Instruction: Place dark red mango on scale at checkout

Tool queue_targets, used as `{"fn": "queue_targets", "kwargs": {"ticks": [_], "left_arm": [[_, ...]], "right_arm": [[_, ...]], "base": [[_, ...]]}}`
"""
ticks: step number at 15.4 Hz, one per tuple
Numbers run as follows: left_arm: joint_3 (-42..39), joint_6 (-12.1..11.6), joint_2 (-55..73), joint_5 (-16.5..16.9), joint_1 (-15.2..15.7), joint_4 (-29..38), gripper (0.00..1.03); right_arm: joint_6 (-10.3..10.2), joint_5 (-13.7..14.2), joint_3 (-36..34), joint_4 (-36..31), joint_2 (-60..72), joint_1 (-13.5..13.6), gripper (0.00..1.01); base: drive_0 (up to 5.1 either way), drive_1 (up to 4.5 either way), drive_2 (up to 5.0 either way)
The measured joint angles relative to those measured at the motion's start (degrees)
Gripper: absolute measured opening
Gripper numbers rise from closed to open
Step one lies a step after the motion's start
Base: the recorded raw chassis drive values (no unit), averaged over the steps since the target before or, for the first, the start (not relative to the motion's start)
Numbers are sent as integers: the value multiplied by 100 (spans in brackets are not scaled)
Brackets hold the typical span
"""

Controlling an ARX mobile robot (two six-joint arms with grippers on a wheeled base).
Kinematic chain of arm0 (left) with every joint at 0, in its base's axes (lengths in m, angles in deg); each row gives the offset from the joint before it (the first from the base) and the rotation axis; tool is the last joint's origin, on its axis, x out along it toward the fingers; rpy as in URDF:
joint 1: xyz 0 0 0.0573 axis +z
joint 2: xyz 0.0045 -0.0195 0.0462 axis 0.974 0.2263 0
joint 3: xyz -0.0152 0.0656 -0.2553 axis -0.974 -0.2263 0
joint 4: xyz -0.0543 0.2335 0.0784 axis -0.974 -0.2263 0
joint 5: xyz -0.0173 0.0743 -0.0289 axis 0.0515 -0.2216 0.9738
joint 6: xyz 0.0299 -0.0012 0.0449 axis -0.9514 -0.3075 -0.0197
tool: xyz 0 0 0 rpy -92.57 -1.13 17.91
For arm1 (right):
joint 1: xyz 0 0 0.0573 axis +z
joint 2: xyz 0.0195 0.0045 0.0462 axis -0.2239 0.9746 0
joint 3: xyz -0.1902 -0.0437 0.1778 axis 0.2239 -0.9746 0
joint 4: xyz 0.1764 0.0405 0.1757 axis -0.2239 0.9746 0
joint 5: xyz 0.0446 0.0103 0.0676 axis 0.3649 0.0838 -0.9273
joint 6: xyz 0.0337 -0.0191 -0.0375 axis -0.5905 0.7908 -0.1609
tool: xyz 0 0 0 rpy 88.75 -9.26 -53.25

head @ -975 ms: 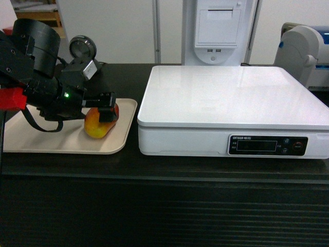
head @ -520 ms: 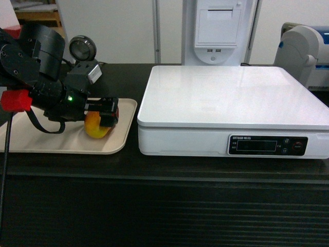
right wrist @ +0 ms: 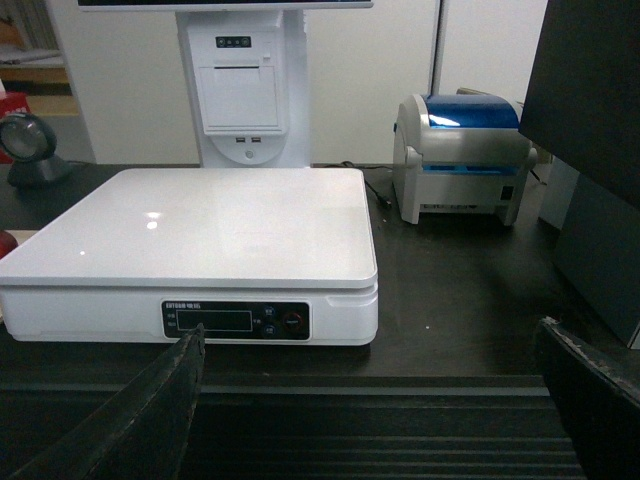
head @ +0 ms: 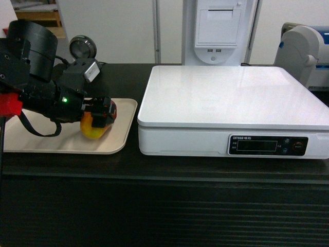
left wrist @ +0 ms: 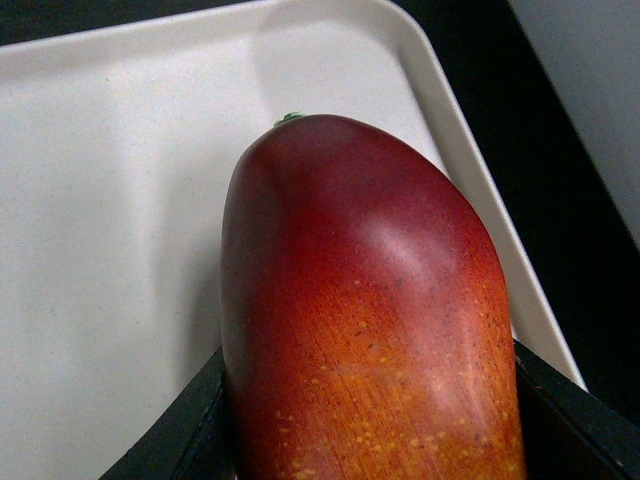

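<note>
This is a shop till. A white weighing scale [head: 234, 105] with a display strip sits on the black ribbed checkout [head: 164, 206]; behind it stand a receipt-printer post [head: 218, 31], a round barcode scanner [head: 82, 49] and, toward the counter's right edge, a label printer [right wrist: 465, 155].

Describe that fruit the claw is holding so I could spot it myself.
Find the big white boxy scale on the black counter; left of it lies a flat beige tray. Over that tray, the left claw grips a smooth oval mango, dark red fading to speckled orange-yellow, the only fruit visible.
</note>
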Motion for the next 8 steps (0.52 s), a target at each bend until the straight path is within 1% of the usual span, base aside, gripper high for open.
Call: {"fn": "queue_targets", "kwargs": {"ticks": [3, 4, 5, 6, 7, 8], "left_arm": [[-516, -44, -610, 2, -42, 348, 64], [-1318, -216, -1521, 87, -170, 772, 64], [-2295, -420, -2594, 236, -522, 1084, 64], [-2824, -704, -3508, 308, -1025, 1130, 64], [-2778, -920, -3467, 227, -1303, 1075, 64], [-2389, -1008, -3038, 208, -1534, 1038, 64]], "right_arm": [[0, -2, 0, 2, 0, 0, 98], [0, 0, 0, 0, 0, 0, 98], [0, 0, 0, 0, 0, 0, 98], [0, 0, 0, 0, 0, 0, 98], [0, 0, 0, 0, 0, 0, 98], [0, 0, 0, 0, 0, 0, 98]], "base": [[0, 0, 0], [0, 0, 0], [0, 0, 0], [0, 0, 0], [0, 0, 0], [0, 0, 0]]}}
